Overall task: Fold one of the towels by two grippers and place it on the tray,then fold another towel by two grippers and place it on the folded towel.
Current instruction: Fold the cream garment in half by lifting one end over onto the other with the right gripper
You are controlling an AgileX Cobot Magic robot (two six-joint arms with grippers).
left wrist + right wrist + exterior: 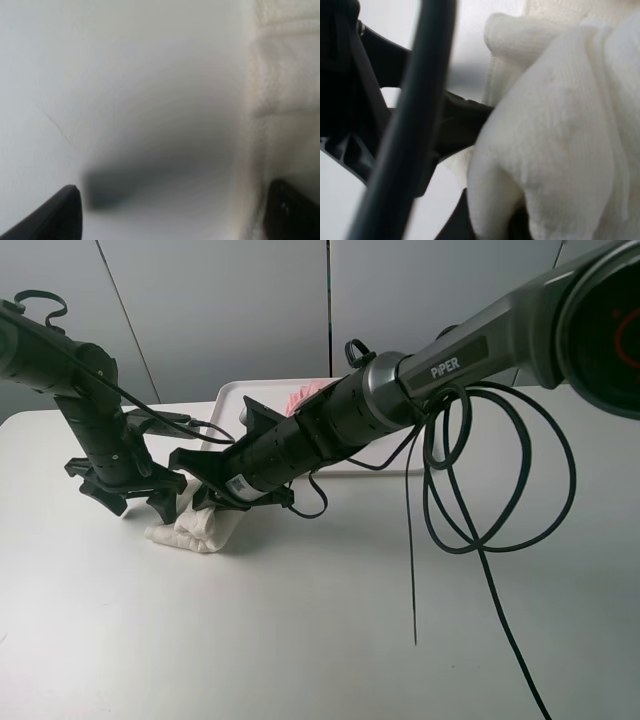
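A cream-white towel (195,527) lies bunched on the table in front of the tray (262,398). My right gripper (207,497) reaches across from the right and is shut on the towel's upper fold. In the right wrist view the cloth (560,130) fills the right side of the picture and hides the fingers. My left gripper (140,504) stands just left of the towel, low over the table and open. Its two fingertips (60,212) are wide apart. The far one rests at the towel's edge (282,90). A pink towel (306,393) lies on the tray, mostly hidden behind the right arm.
The white tray sits at the table's back edge, behind both grippers. Black cables (470,490) from the right arm loop down over the table's right half. In the right wrist view a cable (405,150) crosses in front of the left gripper's black body.
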